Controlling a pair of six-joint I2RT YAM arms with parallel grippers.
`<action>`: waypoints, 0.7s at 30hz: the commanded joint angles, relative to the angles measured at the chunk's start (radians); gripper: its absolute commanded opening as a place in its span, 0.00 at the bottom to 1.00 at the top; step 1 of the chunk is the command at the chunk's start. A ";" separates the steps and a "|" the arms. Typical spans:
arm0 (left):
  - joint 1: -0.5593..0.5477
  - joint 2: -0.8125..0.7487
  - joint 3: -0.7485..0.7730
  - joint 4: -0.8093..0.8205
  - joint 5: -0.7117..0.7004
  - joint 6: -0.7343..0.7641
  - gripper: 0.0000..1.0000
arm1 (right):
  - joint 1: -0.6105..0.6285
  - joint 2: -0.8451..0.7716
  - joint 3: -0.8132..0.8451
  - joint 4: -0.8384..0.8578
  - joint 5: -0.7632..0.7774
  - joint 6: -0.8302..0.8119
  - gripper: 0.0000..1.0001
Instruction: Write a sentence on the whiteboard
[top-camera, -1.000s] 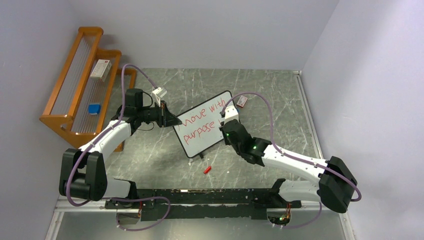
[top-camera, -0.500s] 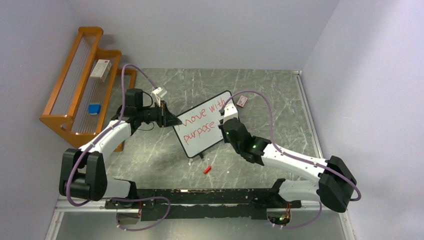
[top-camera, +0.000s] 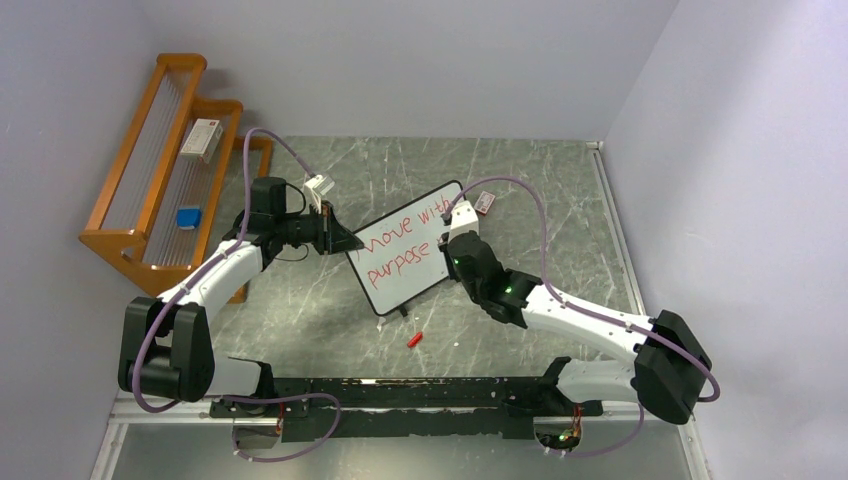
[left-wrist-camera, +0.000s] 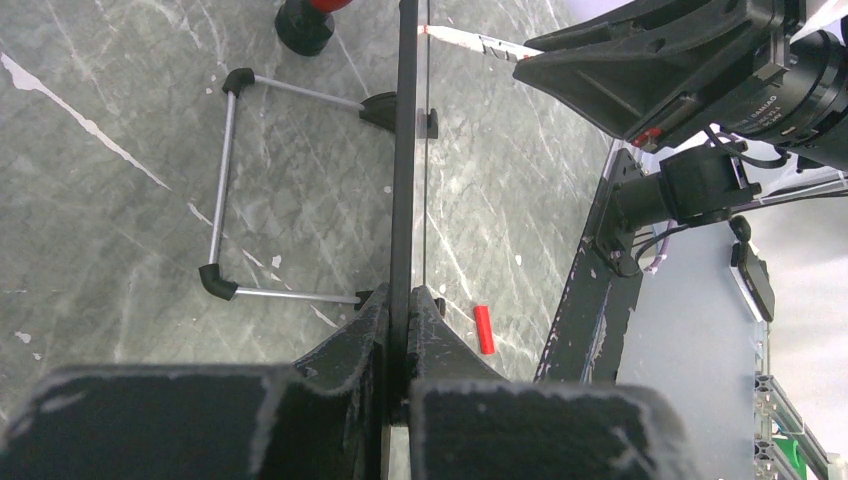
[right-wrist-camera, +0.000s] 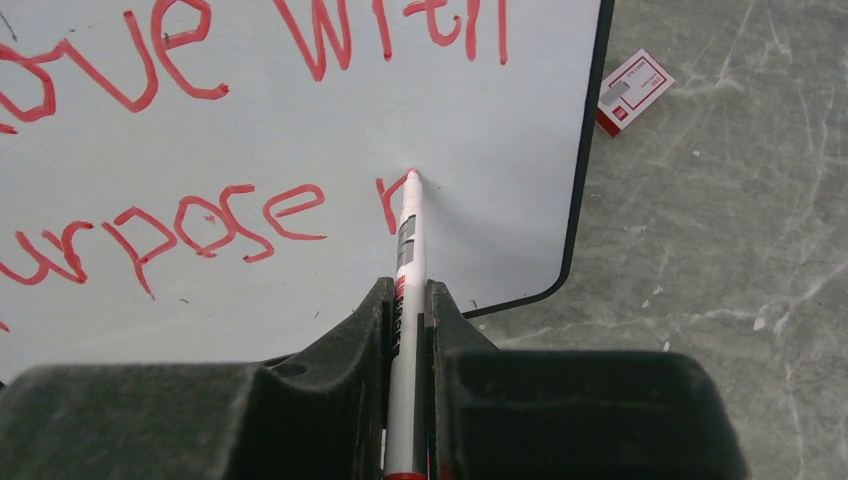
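Right gripper (right-wrist-camera: 405, 300) is clamped on the marker (right-wrist-camera: 408, 235), tip touching the whiteboard (right-wrist-camera: 500, 130) mid-table, just right of "purpose"; bare board runs right. Left gripper (left-wrist-camera: 408, 305) pinches its left edge.

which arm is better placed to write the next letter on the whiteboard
Right. The right gripper is shut on the marker, whose tip touches the whiteboard just after "purpose". The left gripper is clamped on the whiteboard's edge, steadying it, and holds no marker.
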 joint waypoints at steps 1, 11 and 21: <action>-0.022 0.049 -0.027 -0.110 -0.106 0.057 0.05 | -0.018 -0.001 0.009 0.024 0.015 0.003 0.00; -0.022 0.050 -0.027 -0.110 -0.112 0.057 0.05 | -0.020 -0.025 -0.023 -0.040 -0.022 0.047 0.00; -0.022 0.049 -0.027 -0.111 -0.112 0.058 0.05 | -0.020 -0.045 -0.046 -0.064 -0.022 0.061 0.00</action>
